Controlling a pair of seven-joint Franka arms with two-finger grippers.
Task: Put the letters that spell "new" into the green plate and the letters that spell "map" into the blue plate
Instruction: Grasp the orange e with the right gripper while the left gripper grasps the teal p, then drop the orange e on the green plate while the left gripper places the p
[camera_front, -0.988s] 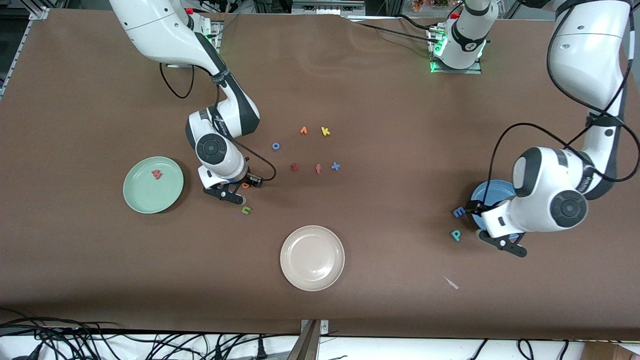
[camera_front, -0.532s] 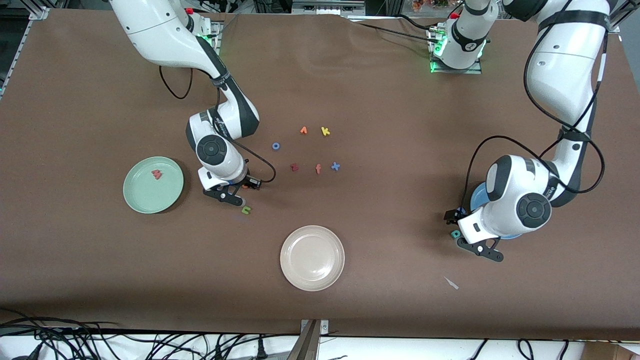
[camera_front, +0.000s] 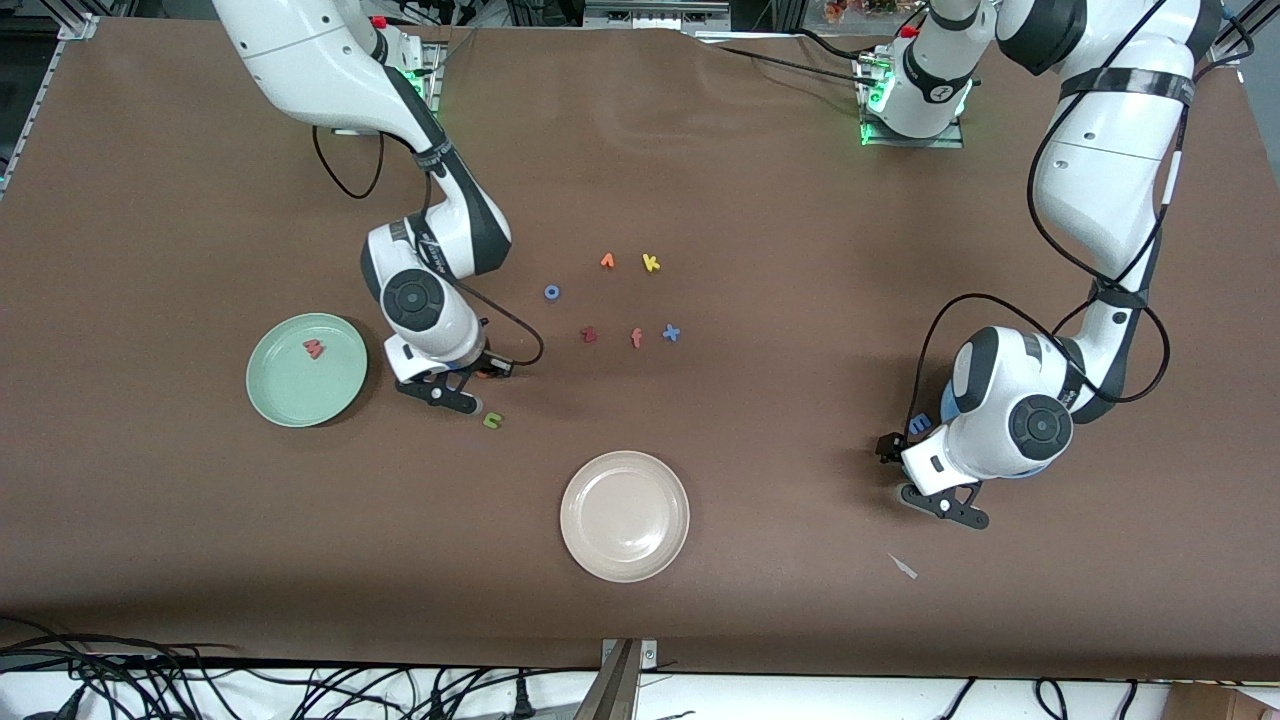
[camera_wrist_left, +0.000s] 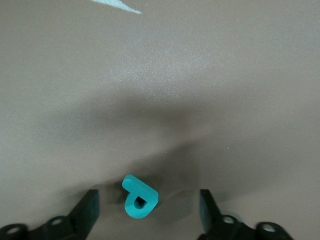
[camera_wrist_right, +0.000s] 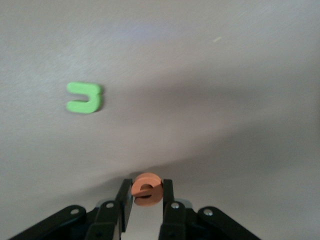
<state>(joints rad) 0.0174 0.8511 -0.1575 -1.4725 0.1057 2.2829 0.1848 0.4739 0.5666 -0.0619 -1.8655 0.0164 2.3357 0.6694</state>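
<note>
Matt brown bench (camera_front: 760, 180), finely grained up close, faintly creased near the arms' bases. Soft matt foam in the teal p (camera_wrist_left: 140, 196), orange e (camera_wrist_right: 147, 188) and green n (camera_wrist_right: 84, 97). Smooth, slightly glossy green plate (camera_front: 340, 395) and cream-white plate (camera_front: 580, 545). Glossy white plastic arm shells; matt black plastic on the left claw (camera_wrist_left: 149, 212) and right claw (camera_wrist_right: 146, 200).

Salmon w (camera_front: 313, 348) in green plate (camera_front: 290, 400), green n (camera_front: 492, 421) and blue m (camera_front: 919, 424) on table, blue plate (camera_front: 947, 402) mostly hidden
</note>
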